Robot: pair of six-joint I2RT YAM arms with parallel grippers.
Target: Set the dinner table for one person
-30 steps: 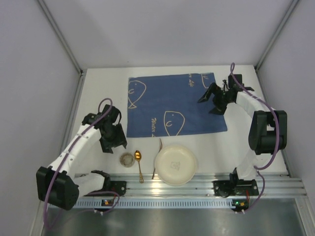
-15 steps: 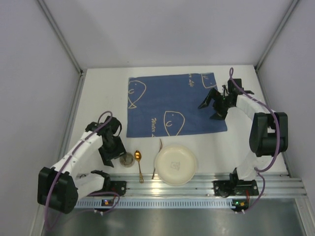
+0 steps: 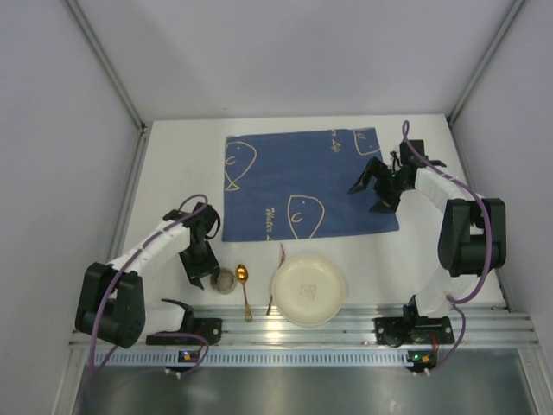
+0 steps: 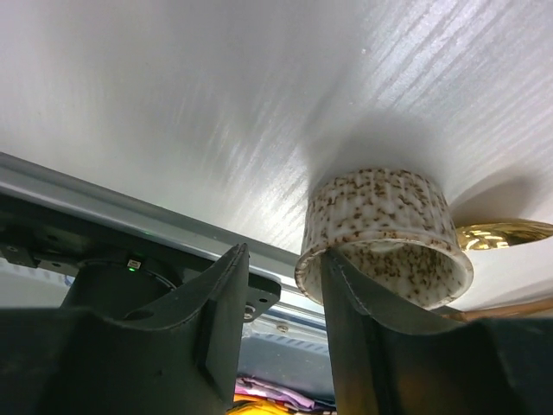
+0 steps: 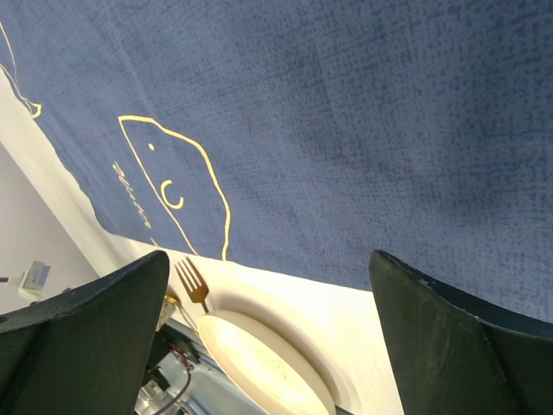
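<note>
White dinner table (image 3: 173, 164) carries the blue cloth (image 3: 285, 173), with the speckled cup (image 4: 380, 216) near its front edge. Left gripper (image 4: 281, 259) stands parted at the cup's rim, seemingly straddling the wall; pinching that wall comes next. Right gripper (image 5: 268, 259) hangs spread wide over the cloth.

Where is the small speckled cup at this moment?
In the top view the speckled cup stands on the near left part of the dinner table, just left of the gold spoon, with the left gripper at its left side.
</note>
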